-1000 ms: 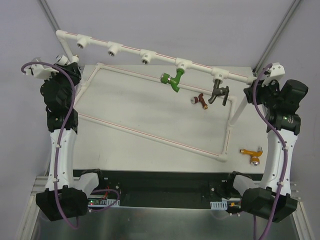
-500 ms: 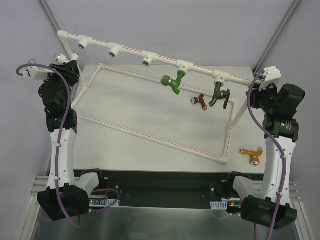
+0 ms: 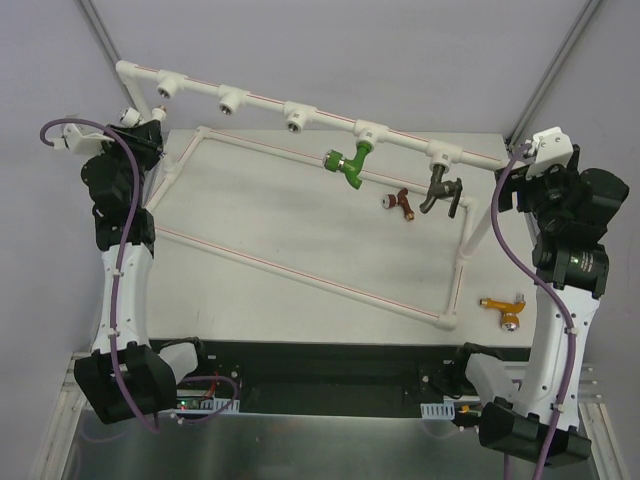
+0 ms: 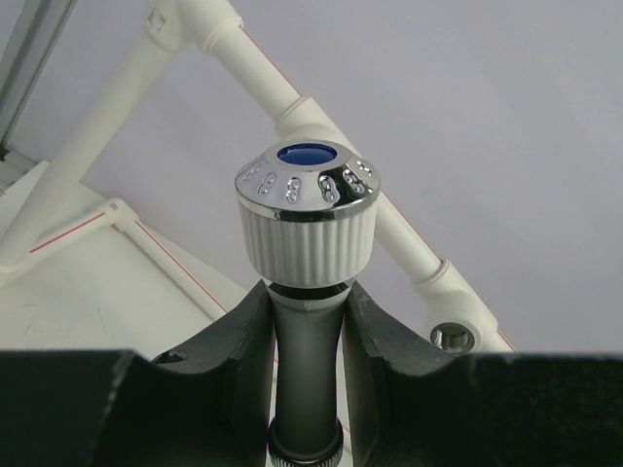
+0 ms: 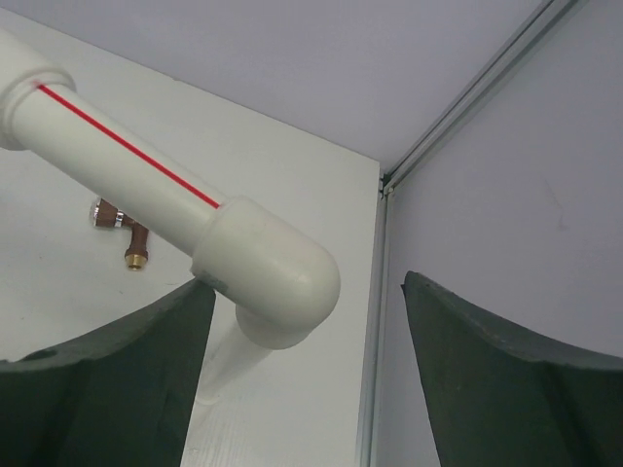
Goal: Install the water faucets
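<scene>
Robotics lab cell, plain grey walls (image 3: 350,40), aluminium frame (image 3: 100,30), white table (image 3: 300,215)

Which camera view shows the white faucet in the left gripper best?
The left wrist view: the white faucet fills the middle, ribbed handle and blue cap sharp, the left gripper shut on its grey stem. The top external view shows only a small white bit; the right wrist view, nothing.

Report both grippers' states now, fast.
Left gripper: shut on the white-handled faucet.
Right gripper: open, holding nothing.
</scene>
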`<state>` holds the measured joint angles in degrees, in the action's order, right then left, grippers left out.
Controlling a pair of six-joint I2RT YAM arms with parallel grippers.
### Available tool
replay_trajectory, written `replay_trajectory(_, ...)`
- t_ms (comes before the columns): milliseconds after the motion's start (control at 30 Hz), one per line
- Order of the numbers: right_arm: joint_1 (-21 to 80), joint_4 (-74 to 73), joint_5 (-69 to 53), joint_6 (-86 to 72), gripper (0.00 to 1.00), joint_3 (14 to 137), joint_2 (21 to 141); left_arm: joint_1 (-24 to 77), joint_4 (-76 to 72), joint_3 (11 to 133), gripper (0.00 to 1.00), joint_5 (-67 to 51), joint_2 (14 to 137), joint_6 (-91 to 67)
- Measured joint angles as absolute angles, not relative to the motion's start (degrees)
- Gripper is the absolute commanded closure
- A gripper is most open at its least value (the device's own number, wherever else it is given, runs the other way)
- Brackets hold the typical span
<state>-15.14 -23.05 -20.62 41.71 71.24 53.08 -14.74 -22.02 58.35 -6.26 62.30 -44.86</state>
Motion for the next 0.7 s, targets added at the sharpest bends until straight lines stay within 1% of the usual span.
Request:
replay_trajectory(433, -15.1, -26.7, -24.4, 43.4, 0.15, 77.4, 51.1, -15.5, -24.2, 59.1, 1.0, -11.0, 69.1, -50.7)
replay_trajectory(600, -15.1, -27.1, -29.7, 40.6, 0.14, 85.5, 53.8, -15.6, -25.5, 59.5, 1.0, -13.5, 70.1, -52.1)
replay_trajectory(700, -14.4, -27.8, -33.0, 39.0, 0.13, 92.9, 57.4, -15.9, -26.2, 59.5, 1.0, -14.8, 70.1, -53.0)
